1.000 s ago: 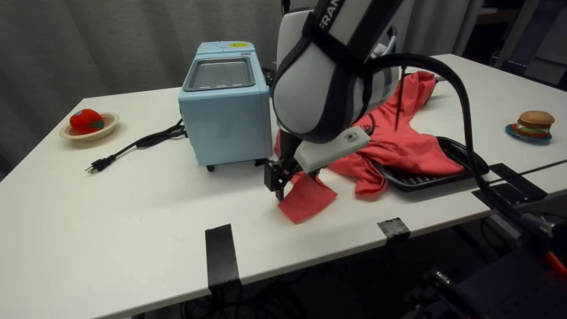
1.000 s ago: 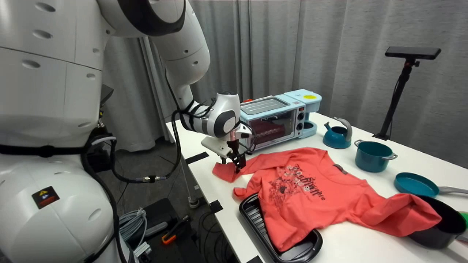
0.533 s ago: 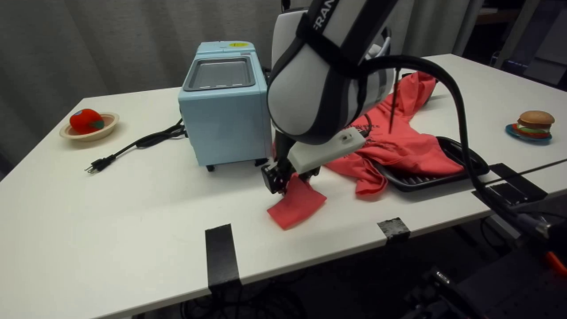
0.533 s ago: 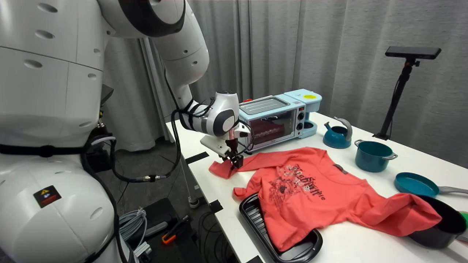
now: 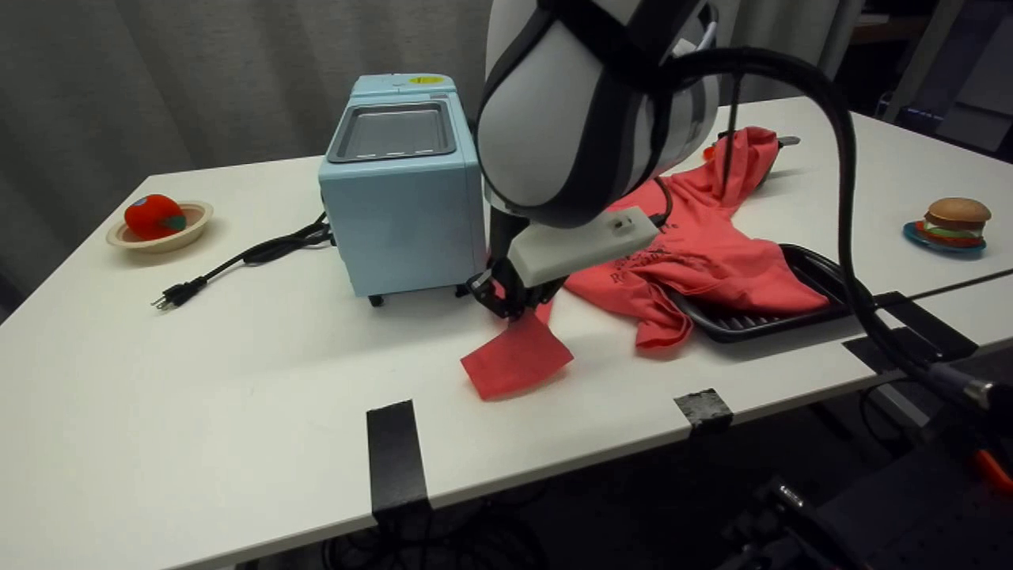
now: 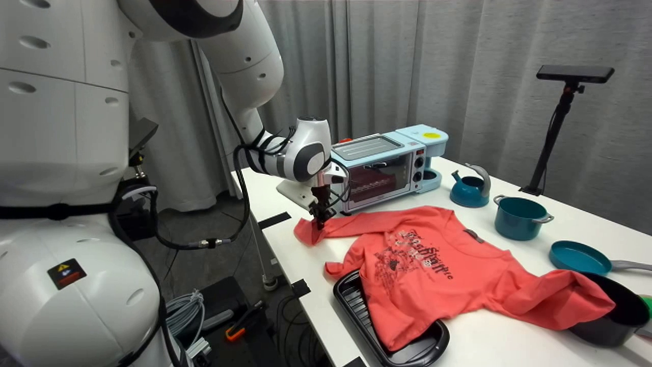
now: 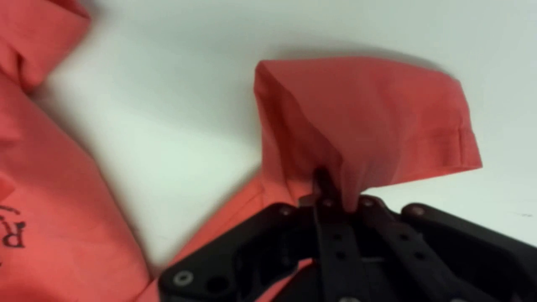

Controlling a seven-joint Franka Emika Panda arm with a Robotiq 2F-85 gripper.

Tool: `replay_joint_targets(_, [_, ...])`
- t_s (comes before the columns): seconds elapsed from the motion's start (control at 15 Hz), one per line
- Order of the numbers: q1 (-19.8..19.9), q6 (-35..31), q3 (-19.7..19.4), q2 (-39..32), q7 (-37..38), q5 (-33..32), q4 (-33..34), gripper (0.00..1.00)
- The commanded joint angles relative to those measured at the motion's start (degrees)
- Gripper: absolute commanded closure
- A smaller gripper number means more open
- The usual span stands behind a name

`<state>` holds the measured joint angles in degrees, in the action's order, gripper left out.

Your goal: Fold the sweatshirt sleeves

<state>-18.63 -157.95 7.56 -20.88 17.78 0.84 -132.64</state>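
One sleeve (image 7: 348, 109), pinched behind its cuff (image 7: 461, 147) in the gripper (image 7: 347, 197), presumably to swing it inward. And there's the sweatshirt (image 6: 433, 270), spread across the table (image 6: 501, 339), partly over the black tray (image 6: 353, 298)!

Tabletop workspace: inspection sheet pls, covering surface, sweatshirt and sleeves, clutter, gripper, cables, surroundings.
Surface: white table, black tape strips at its edge.
Sweatshirt: print up, partly over a ribbed black tray.
Gripped sleeve: pinched near its cuff.
Other sleeve: stretched out, overlapping a black pan in an exterior view.
Clutter: light-blue toaster oven, teal kettle, teal pot, teal frying pan, bowl with toy tomato, burger.
Gripper: fingers closed on the gripped sleeve.
Cables: oven cord, plug loose on the table; arm cable hangs in a loop.
Surroundings: grey curtains, black stand.
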Motion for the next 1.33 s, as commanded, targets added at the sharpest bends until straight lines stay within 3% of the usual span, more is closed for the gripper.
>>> replay_joint_targets(0.0, [1.48, 4.79, 1.44, 8.68, 0.72, 3.19, -4.41, 0.99])
replay_joint_targets(0.27, [2.59, 8.6, -0.11, 16.21, 3.52, 3.08, -5.99, 0.99])
replay_joint_targets(0.6, [7.68, 11.18, -2.83, 20.64, 5.37, -0.5, -3.14, 0.99])
replay_joint_targets(1.27, [18.76, 10.34, -10.67, 17.46, 13.94, -11.59, 4.43, 0.99])
